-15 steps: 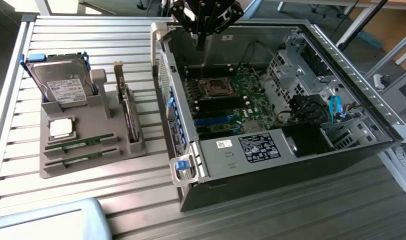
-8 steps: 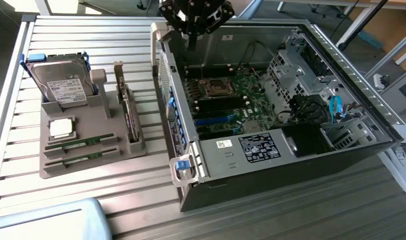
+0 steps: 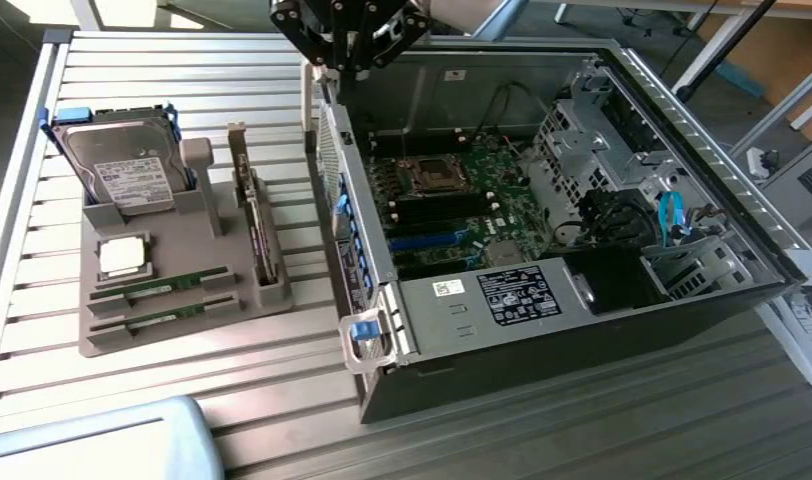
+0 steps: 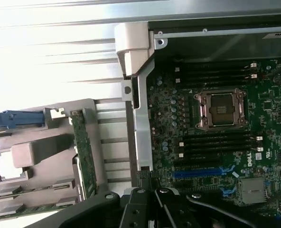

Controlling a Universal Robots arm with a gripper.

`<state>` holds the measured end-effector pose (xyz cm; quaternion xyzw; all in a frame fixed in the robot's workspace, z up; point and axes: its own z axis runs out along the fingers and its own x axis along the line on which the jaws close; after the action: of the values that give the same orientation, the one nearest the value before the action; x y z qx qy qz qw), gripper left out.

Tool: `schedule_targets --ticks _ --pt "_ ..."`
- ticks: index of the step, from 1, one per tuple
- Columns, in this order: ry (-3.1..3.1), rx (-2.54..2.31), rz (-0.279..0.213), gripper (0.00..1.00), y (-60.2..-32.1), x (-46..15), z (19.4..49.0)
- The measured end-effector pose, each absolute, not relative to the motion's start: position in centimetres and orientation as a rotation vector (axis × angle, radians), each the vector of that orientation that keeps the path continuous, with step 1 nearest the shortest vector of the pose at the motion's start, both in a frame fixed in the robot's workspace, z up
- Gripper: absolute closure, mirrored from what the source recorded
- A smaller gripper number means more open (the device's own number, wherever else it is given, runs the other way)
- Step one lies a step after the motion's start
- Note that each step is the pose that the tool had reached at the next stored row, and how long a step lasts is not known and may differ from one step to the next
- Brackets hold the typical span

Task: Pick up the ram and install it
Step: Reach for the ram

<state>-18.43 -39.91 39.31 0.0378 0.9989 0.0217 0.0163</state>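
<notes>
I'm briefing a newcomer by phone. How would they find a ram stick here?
On the exterior view's left, beside the open computer case, sits a grey tray. Two thin green sticks lie flat at its near end; both are ram, next to the square silver chip.

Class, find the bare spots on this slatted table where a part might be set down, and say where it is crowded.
Free: slats of the table on the camera's side of the computer case, and the strip beyond the hard drive. Crowded: the grey tray and inside the case.
</notes>
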Motion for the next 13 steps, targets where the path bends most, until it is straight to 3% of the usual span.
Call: schedule_targets --ticks 13 --pt "3.098 0.118 0.068 0.89 -39.9 -24.4 39.3"
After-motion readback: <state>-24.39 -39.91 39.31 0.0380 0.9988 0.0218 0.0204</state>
